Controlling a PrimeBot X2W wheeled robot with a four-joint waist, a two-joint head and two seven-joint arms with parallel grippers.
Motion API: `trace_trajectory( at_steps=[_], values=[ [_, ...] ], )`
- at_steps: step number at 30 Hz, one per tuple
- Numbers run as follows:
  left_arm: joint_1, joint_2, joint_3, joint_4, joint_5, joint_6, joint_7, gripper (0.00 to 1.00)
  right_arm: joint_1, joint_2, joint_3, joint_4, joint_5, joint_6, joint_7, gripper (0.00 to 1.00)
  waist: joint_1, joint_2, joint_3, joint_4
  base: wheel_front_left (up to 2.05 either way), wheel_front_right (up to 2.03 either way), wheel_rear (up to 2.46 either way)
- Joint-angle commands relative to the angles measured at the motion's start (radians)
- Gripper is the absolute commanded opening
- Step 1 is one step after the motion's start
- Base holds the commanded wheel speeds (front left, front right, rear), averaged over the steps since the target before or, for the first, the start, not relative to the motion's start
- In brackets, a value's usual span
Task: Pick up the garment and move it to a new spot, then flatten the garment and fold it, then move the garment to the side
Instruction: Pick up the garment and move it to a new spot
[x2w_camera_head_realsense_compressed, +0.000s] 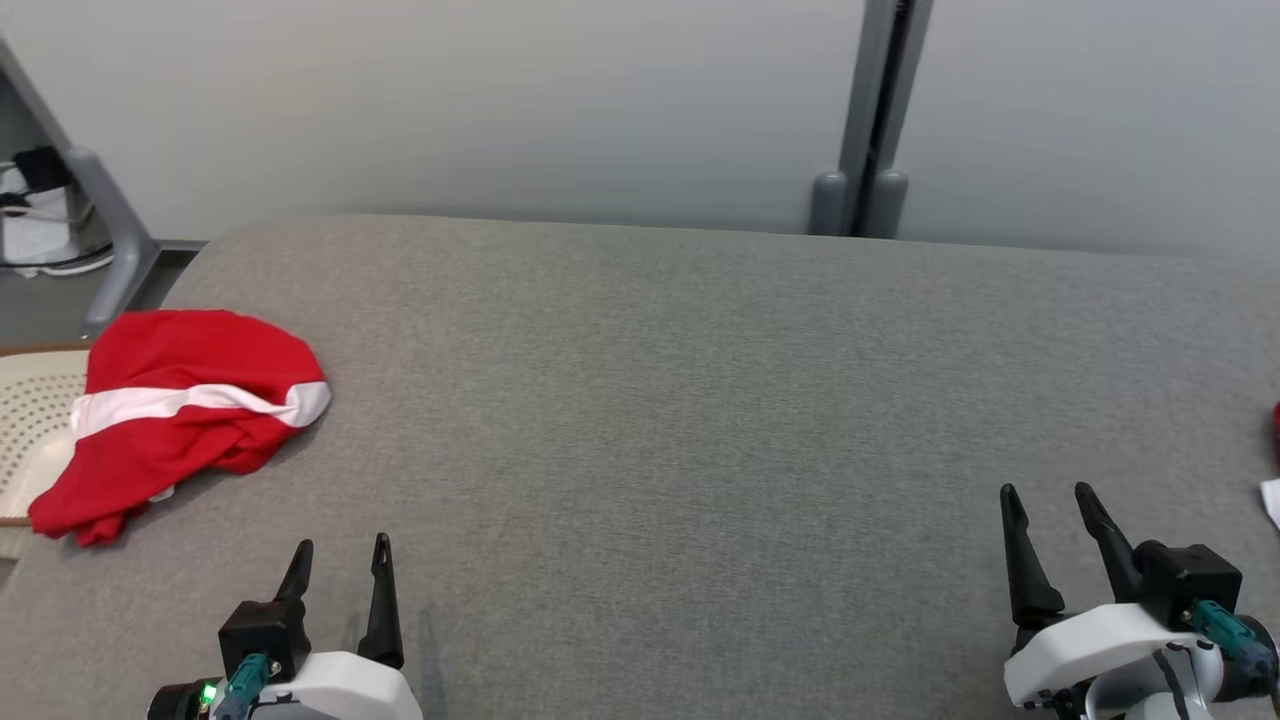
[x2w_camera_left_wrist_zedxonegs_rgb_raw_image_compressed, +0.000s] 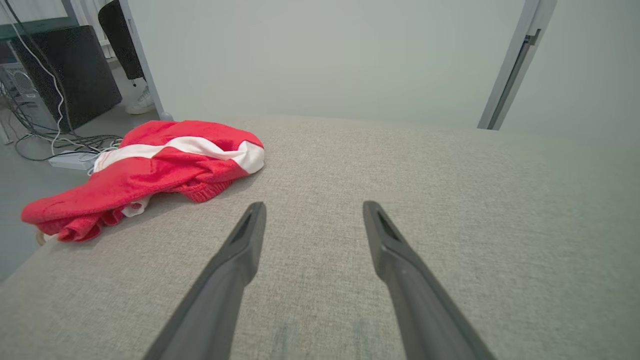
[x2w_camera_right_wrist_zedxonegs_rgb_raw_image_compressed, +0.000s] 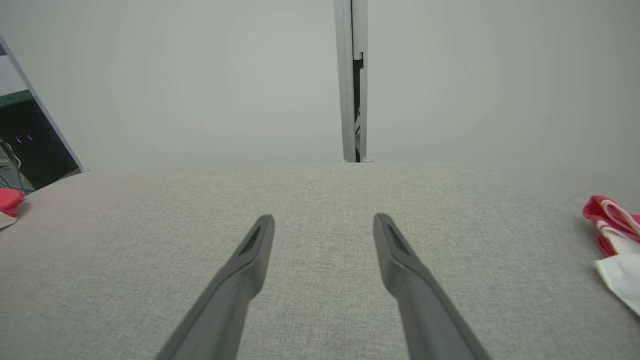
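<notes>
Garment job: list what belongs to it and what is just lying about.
Belongs to the job:
red garment with a white stripe
grey table
left pincer, open
right pincer, open

Lying about:
pale basket at the left
red-and-white cloth at the far right
cables on the floor

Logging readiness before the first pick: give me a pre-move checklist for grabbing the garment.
1. Left gripper open and empty: ok.
2. Right gripper open and empty: ok.
3. Garment in view, crumpled, ahead and left of the left gripper: ok.
4. Garment wholly on the table: not ok, its left end overhangs the edge above a basket.
5. Middle of the table free for flattening: ok.
6. Second cloth at the right edge, apart from the garment: ok.
</notes>
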Motion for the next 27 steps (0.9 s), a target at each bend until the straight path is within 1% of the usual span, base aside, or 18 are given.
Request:
trace_trajectory(
  at_steps=[1,12,17,20,22,27],
  values=[
    [-0.019,0.006,0.003,-0.002,0.002,0.003,0.0,1.0,0.005,-0.005,0.007,-0.002,0.0,0.0,0.0,1.0,0.0,0.0,0.012,0.054,0.0,0.0,0.0],
    [-0.001,0.005,0.03,0.004,0.002,-0.001,0.0,1.0,-0.009,-0.006,0.039,0.011,0.02,0.0,0.0,1.0,0.0,0.0,0.031,0.277,0.0,0.0,0.0],
    [0.003,0.005,0.042,0.0,0.003,0.006,0.0,1.0,-0.015,-0.005,0.059,0.019,0.028,0.0,0.0,1.0,0.0,0.0,0.029,0.349,0.0,0.0,0.0],
    [0.009,0.005,0.044,-0.002,0.002,0.006,0.0,1.0,-0.017,-0.006,0.073,0.022,0.019,0.0,0.0,1.0,0.0,0.0,0.031,0.374,0.0,0.0,0.0],
    [0.01,0.005,0.047,-0.003,-0.005,0.009,0.0,1.0,-0.02,-0.006,0.077,0.024,0.008,0.0,0.0,1.0,0.0,0.0,0.035,0.378,0.0,0.0,0.0],
    [0.019,0.005,0.067,0.006,-0.028,0.004,0.0,1.0,-0.034,-0.006,0.091,0.034,-0.006,0.0,0.0,1.0,0.0,0.0,0.051,0.35,0.0,0.0,0.0]
  ],
)
